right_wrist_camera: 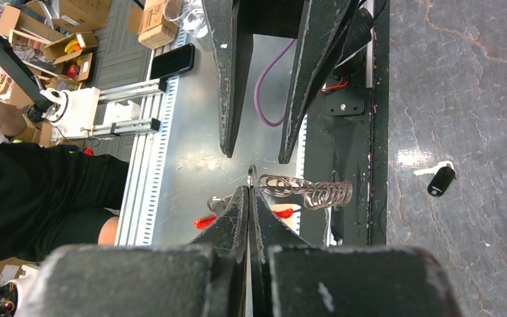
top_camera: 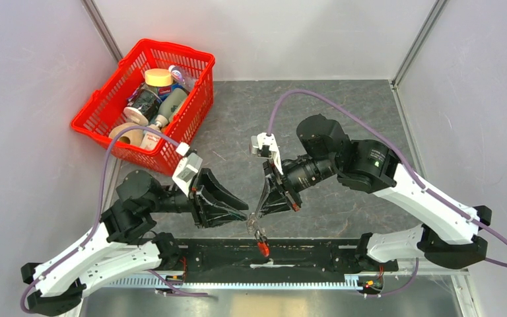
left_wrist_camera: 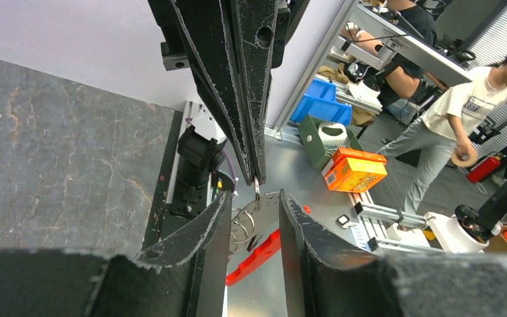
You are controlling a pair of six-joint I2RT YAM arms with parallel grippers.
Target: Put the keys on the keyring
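Note:
The keyring (top_camera: pixel 259 232) hangs in the air between my two grippers, above the table's front edge. It is a coil of silver wire loops (right_wrist_camera: pixel 310 191) with a red tag (top_camera: pixel 263 248) dangling below. My right gripper (right_wrist_camera: pixel 249 188) is shut on one end loop of the keyring. It also shows in the top view (top_camera: pixel 259 214). My left gripper (left_wrist_camera: pixel 254 218) is open, its two fingertips just short of the coil (left_wrist_camera: pixel 241 228), not gripping it. One key (right_wrist_camera: pixel 439 178), with a black head and a silver blade, lies on the grey table. It shows only in the right wrist view.
A red basket (top_camera: pixel 195 112) full of bottles and tape rolls stands at the back left. A black rail (top_camera: pixel 317 254) runs along the front edge, with a metal bench below it. White walls close in the left, right and back sides.

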